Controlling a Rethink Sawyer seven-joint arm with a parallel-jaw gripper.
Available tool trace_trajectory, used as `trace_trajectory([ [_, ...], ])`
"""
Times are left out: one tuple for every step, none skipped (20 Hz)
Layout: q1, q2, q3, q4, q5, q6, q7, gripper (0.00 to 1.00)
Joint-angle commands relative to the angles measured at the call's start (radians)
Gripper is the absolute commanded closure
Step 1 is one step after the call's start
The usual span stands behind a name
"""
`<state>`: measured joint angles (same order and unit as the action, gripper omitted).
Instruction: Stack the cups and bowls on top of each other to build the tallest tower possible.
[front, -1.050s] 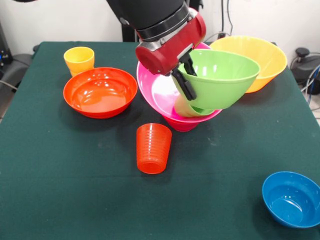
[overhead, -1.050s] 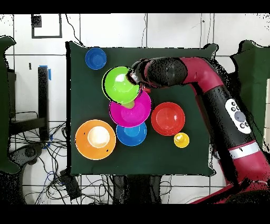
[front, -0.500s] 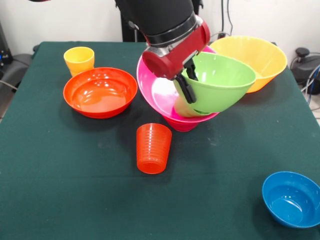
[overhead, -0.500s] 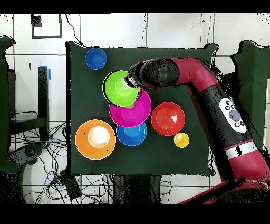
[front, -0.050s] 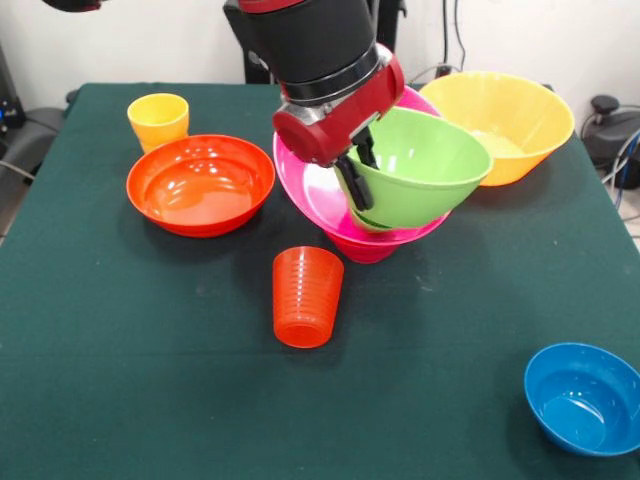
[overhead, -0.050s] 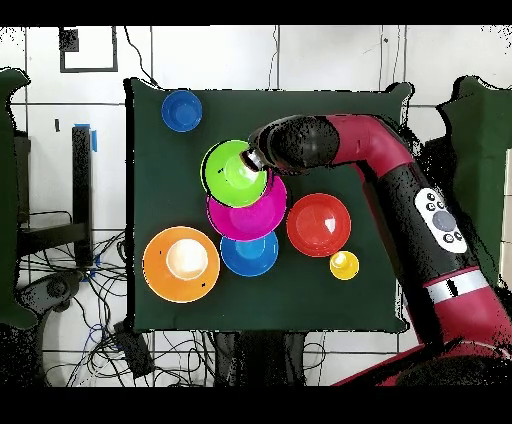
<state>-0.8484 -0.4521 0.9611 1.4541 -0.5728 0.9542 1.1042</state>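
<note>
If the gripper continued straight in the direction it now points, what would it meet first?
Probably the large glossy pink bowl: the gripper, clamped on the lime green bowl's rim, points down into it. Depth is uncertain.

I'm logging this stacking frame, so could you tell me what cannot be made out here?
- Front view: the gripper on the lime green bowl hides much of the pink bowl; what lies under the green bowl is unseen.
- Overhead view: the arm covers the gripper, and the pink bowl overlaps the medium blue bowl.
- The ribbed orange-red cup cannot be found overhead.
</note>
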Motion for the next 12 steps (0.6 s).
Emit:
trace_trajectory([
  [-0.007,0.016,-0.082,0.032,-0.029,0.027,-0.093,1.00],
  [-0.012,0.015,-0.078,0.038,-0.027,0.021,-0.094,1.00],
  [-0.018,0.018,-0.072,0.043,-0.024,0.017,-0.100,1.00],
  [-0.021,0.019,-0.068,0.047,-0.021,0.019,-0.105,1.00],
  [-0.024,0.020,-0.065,0.052,-0.020,0.016,-0.106,1.00],
  [-0.027,0.021,-0.062,0.057,-0.019,0.012,-0.107,1.00],
  [-0.030,0.023,-0.057,0.061,-0.016,0.009,-0.111,1.00],
  [-0.033,0.025,-0.053,0.065,-0.015,0.006,-0.113,1.00],
  [-0.036,0.027,-0.050,0.069,-0.014,0.003,-0.115,1.00],
  [-0.040,0.028,-0.047,0.075,-0.013,0.002,-0.116,1.00],
  [-0.043,0.028,-0.044,0.080,-0.012,0.000,-0.117,1.00],
  [-0.046,0.027,-0.042,0.086,-0.011,-0.001,-0.117,1.00],
])
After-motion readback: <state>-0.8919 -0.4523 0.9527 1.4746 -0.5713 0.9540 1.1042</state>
